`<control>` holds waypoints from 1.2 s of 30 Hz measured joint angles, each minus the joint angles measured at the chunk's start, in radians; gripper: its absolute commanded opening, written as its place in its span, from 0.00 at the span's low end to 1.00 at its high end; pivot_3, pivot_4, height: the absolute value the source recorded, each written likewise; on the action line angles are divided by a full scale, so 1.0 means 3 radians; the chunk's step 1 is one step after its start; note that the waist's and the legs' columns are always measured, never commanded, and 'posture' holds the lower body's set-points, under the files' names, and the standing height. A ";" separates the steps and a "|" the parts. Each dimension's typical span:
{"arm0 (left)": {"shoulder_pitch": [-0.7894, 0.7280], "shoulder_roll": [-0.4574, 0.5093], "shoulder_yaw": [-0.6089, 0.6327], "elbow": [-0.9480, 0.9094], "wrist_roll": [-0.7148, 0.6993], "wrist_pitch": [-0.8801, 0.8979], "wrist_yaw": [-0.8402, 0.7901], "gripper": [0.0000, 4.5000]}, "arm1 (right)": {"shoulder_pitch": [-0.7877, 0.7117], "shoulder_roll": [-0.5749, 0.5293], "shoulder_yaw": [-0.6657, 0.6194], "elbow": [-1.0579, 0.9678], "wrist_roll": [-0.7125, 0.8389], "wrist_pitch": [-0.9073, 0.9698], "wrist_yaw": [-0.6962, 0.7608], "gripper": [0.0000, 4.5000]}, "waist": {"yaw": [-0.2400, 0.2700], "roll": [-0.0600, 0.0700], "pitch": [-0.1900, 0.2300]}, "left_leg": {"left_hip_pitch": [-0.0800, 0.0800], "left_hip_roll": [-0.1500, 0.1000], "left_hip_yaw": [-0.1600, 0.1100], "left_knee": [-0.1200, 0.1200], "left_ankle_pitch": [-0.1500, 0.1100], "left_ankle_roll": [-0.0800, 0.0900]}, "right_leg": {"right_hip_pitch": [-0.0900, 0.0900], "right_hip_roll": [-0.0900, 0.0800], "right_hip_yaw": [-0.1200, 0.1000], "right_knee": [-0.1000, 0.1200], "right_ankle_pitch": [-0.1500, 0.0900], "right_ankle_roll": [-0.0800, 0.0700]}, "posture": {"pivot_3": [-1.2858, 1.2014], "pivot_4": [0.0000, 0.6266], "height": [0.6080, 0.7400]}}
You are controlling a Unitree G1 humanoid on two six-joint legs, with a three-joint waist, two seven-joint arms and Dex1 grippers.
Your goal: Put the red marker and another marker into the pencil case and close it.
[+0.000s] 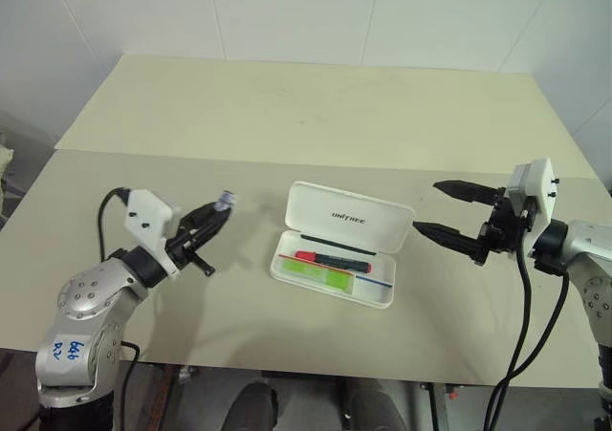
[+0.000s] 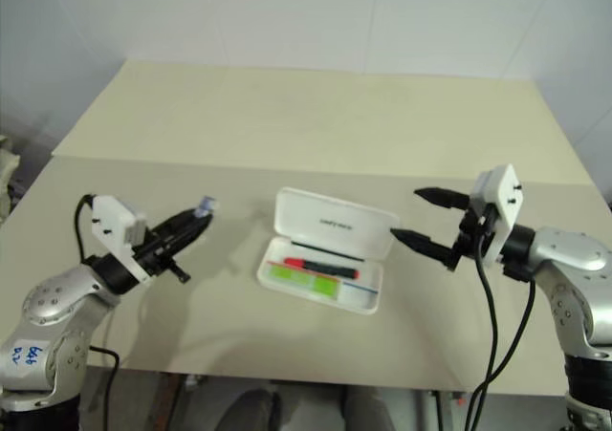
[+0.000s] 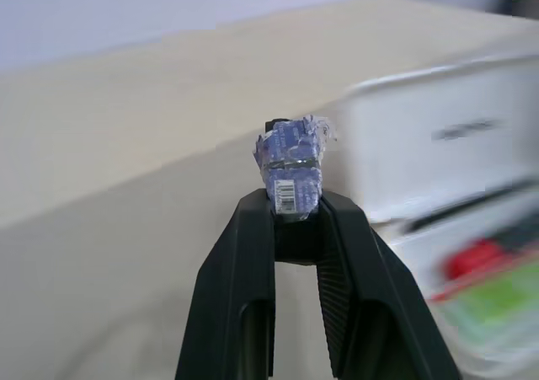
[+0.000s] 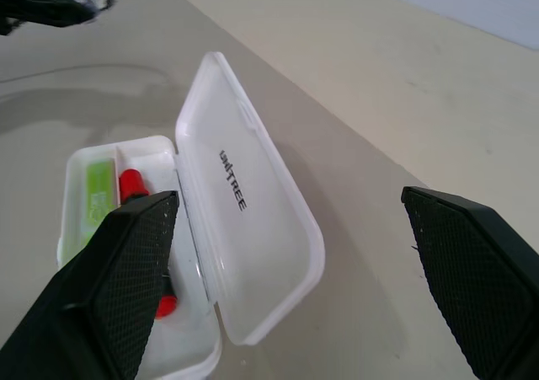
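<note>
Pencil case: the flat white hard-plastic pencil case (image 1: 332, 270) with rounded corners lies open near the middle of the beige table (image 1: 287, 116), its hinged lid (image 1: 350, 217) tilted up and back, a small dark "Unitree" print on the lid's inner face.
Red marker: the slim red-and-black marker (image 1: 334, 258) lies lengthwise inside the case's tray, on the side nearer the lid.
Green piece: the flat bright lime-green rectangular piece lies in the same tray, just beside the red marker, on the side nearer the front wall.
Case lining: a thin red and blue line (image 1: 375, 282) runs along the tray next to the green piece.
Left gripper: the left gripper (image 1: 216, 211) hangs above the table to the left of the case, apart from it, pointing toward it; its two black fingers are drawn narrow and pinch a small grey-blue stub (image 3: 290, 163) with crinkled wrapping and a tiny barcode label, which sticks out past the fingertips.
Right gripper: the right gripper (image 1: 430, 208) hangs to the right of the case, near the lid's edge but not touching it; its jaws stand wide apart with nothing between them, and the fingertips point toward the case.
</note>
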 measured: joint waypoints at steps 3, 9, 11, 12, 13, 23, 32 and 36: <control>-0.0323 0.0097 -0.0191 0.0334 -0.0048 -0.0180 -0.0365 0.06 | 0.0189 -0.0008 -0.0141 -0.0161 0.0013 0.0020 -0.0080 1.00 | 0.0022 0.0000 0.0000 | -0.0002 -0.0001 -0.0004 0.0000 0.0000 0.0000 | 0.0000 0.0001 -0.0005 0.0002 0.0000 0.0000 | 0.52 0.24 1.00; -0.0854 0.0173 -0.0738 0.0896 0.0001 -0.0502 -0.0968 0.06 | 0.0597 -0.0047 -0.0525 -0.0462 0.0050 0.0120 -0.0243 1.00 | 0.0019 0.0001 0.0000 | -0.0002 -0.0003 -0.0003 0.0001 0.0000 0.0001 | 0.0000 0.0002 -0.0005 0.0002 0.0001 0.0002 | 0.52 0.24 1.00; -0.1035 0.0130 -0.0887 0.1091 0.0029 -0.0571 -0.1096 0.06 | 0.0708 -0.0047 -0.0635 -0.0562 0.0078 0.0170 -0.0297 1.00 | 0.0019 0.0001 0.0000 | -0.0002 -0.0003 -0.0003 0.0002 0.0000 0.0002 | 0.0000 0.0003 -0.0004 0.0004 0.0001 0.0002 | 0.52 0.24 1.00; -0.1100 0.0111 -0.0945 0.1145 0.0032 -0.0580 -0.1145 0.06 | 0.0752 -0.0047 -0.0677 -0.0609 0.0094 0.0184 -0.0321 1.00 | 0.0017 0.0001 0.0000 | -0.0002 -0.0003 -0.0003 0.0003 0.0001 0.0002 | 0.0000 0.0003 -0.0004 0.0005 0.0001 0.0002 | 0.52 0.24 1.00; -0.1159 0.0097 -0.1007 0.1196 0.0032 -0.0587 -0.1203 0.06 | 0.0794 -0.0047 -0.0717 -0.0658 0.0110 0.0203 -0.0340 1.00 | 0.0009 0.0001 0.0000 | -0.0001 -0.0003 -0.0002 0.0003 0.0001 0.0002 | 0.0001 0.0004 -0.0003 0.0006 0.0001 0.0003 | 0.52 0.24 1.00; -0.1544 -0.0195 -0.1489 0.1758 0.0267 -0.0891 -0.1560 0.06 | 0.1151 -0.0002 -0.1011 -0.1038 0.0272 0.0314 -0.0600 1.00 | 0.0045 0.0000 0.0000 | 0.0002 -0.0007 -0.0002 0.0014 0.0005 0.0006 | 0.0006 0.0005 0.0001 0.0020 0.0003 0.0006 | 0.52 0.24 1.00; -0.1828 -0.0509 -0.1775 0.2287 0.0604 -0.1180 -0.1586 0.06 | 0.1272 0.0020 -0.1077 -0.1143 0.0372 0.0335 -0.0760 1.00 | 0.0057 0.0000 0.0000 | 0.0005 -0.0006 0.0000 0.0013 0.0006 0.0007 | 0.0007 0.0008 0.0005 0.0020 0.0004 0.0008 | 0.52 0.24 1.00; -0.1892 -0.0610 -0.1861 0.2294 0.0617 -0.1210 -0.1663 0.06 | 0.1400 0.0017 -0.1073 -0.1219 0.0450 0.0375 -0.0736 1.00 | 0.0082 0.0000 0.0000 | 0.0006 -0.0006 0.0000 0.0013 0.0006 0.0007 | 0.0008 0.0008 0.0005 0.0020 0.0004 0.0008 | 0.52 0.24 1.00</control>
